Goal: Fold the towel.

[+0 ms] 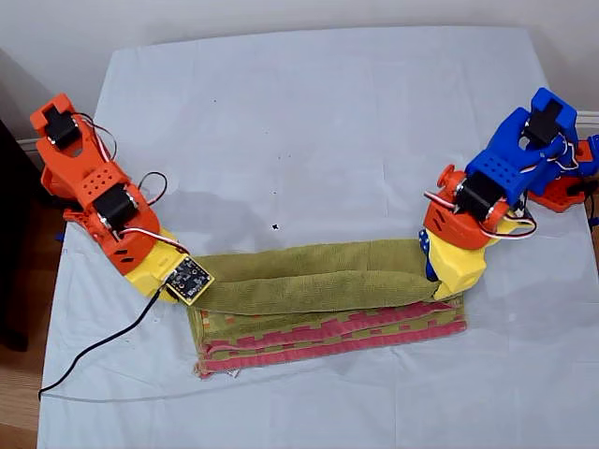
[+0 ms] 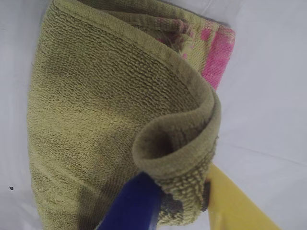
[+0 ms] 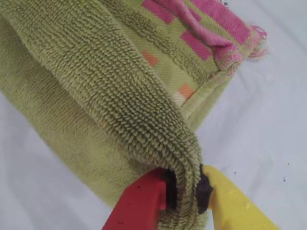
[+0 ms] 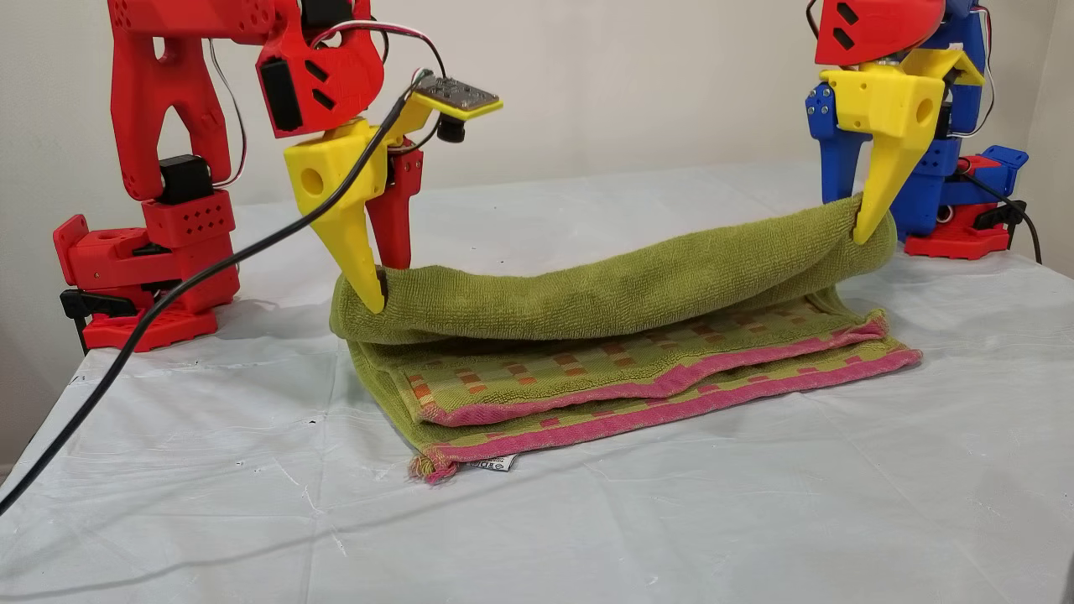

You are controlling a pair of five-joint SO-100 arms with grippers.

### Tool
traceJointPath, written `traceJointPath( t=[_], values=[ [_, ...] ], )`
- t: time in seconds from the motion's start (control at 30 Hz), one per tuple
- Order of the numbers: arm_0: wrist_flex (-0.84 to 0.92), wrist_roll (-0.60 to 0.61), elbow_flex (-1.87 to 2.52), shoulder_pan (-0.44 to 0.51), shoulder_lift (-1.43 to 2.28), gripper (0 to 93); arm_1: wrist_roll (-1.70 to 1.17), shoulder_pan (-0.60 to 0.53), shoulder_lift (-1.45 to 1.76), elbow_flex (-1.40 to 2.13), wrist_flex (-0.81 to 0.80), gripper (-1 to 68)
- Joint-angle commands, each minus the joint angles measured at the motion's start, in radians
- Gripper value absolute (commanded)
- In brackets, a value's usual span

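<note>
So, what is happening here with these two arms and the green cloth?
Two arms are folding the towel on the white tablecloth. My first claw, blue and yellow, pinches one end of the folded edge; my second claw, red and yellow, pinches the other end. The green fold is held up above the pink-hemmed layers, which lie flat on the table.

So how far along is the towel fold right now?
Done: the towel is already doubled, pink hems stacked at its near edge. In hand: my first gripper and my second gripper each pinch an end of the folded green edge, lifted. Left: carry it over the hems and release.
</note>
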Motion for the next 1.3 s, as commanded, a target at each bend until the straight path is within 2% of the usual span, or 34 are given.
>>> traceJointPath(
  t=[0.0, 0.13, 0.53, 0.93, 1.03, 1.07, 1.1, 1.17, 1.27],
  values=[
    [-0.058, -0.008, -0.021, 0.003, 0.028, 4.7, 0.026, -0.011, 0.035, -0.130, -0.003, 0.6],
    [-0.150, 0.008, -0.011, 0.002, 0.000, 4.7, 0.051, -0.023, 0.026, -0.126, -0.003, 0.4],
    [-0.236, 0.028, -0.222, 0.006, -0.210, 6.4, 0.066, -0.032, -0.003, -0.123, -0.003, 0.5],
    [-0.236, 0.034, -0.327, 0.017, -0.284, 7.6, 0.074, -0.038, -0.044, -0.170, -0.002, 2.0],
    [-0.195, 0.035, -0.368, 0.028, -0.324, 12.5, 0.075, -0.044, -0.048, -0.169, -0.002, 9.5],
    [-0.179, 0.037, -0.380, 0.029, -0.330, 17.4, 0.075, -0.044, -0.048, -0.166, -0.002, 14.9],
    [-0.150, 0.037, -0.400, 0.031, -0.337, 26.8, 0.064, -0.046, -0.052, -0.173, -0.002, 25.7],
    [-0.067, 0.069, -0.486, 0.034, -0.382, 39.1, 0.057, -0.046, -0.061, -0.193, -0.002, 40.8],
    [0.015, 0.101, -0.621, 0.035, -0.456, 57.4, 0.046, -0.048, -0.063, -0.207, -0.002, 39.6]
  ],
)
